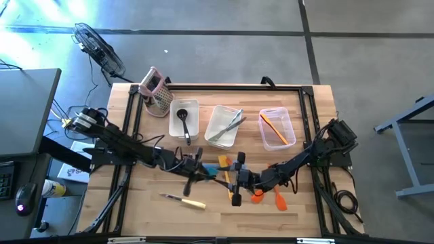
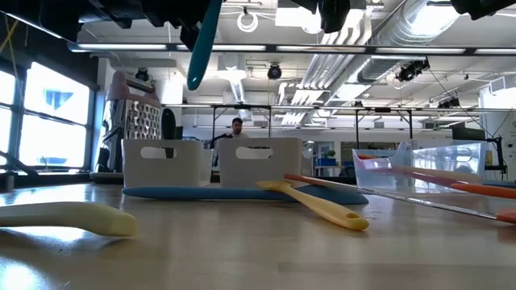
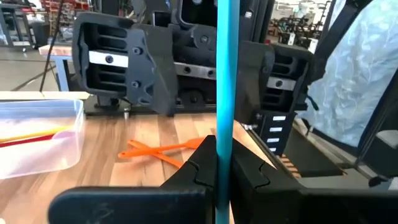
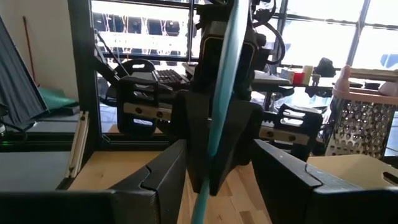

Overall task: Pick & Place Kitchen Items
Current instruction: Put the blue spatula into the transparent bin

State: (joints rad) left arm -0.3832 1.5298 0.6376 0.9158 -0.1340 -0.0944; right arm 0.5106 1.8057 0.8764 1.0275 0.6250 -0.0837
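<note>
Above the table, left gripper (image 3: 217, 168) pinches teal spatula (image 3: 227, 81) (right gripper (image 4: 214, 168) agape).

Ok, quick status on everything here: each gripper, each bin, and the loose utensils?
left gripper: shut on the blue spatula, lifted off the table.
right gripper: open, facing the left one, jaws either side of that spatula.
left bin: holds a black ladle.
middle bin: holds metal tongs.
right bin: holds an orange utensil.
orange spatulas: lying on the table.
knife: lying on the table.
box grater: upright.
</note>
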